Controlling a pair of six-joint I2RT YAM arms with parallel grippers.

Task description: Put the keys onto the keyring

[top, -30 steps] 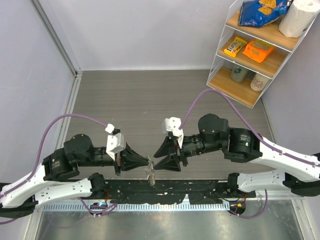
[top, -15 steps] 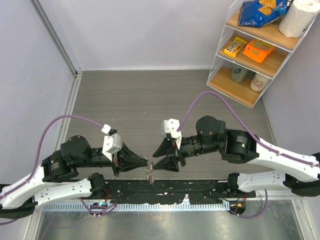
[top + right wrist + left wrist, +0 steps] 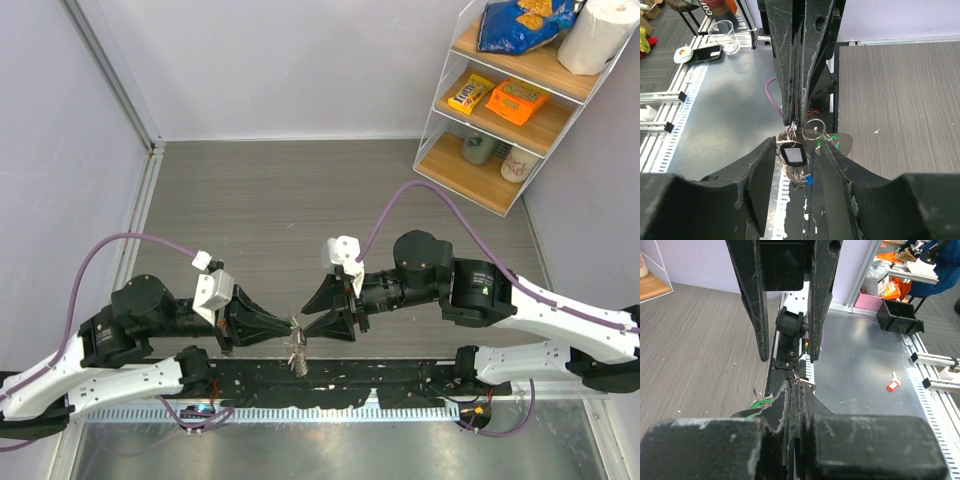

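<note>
My left gripper is shut on the keyring, a thin silvery loop held in the air over the near table edge. From it hangs a bunch of keys: a black-headed one, a blue-headed one and a green-headed one. My right gripper faces the left one tip to tip and is open. In the right wrist view its two fingers stand either side of the hanging bunch, and the green head lies close to the right one. The left wrist view shows the green key beside my shut fingers.
A black rail runs along the near edge below the keys, with a metal bench beyond it. A loose red key lies on that bench. A phone and a clear cup sit further off. A snack shelf stands back right.
The left arm has risen slightly with the keyring. The right gripper has barely moved, and its fingers now bracket the hanging keys.
</note>
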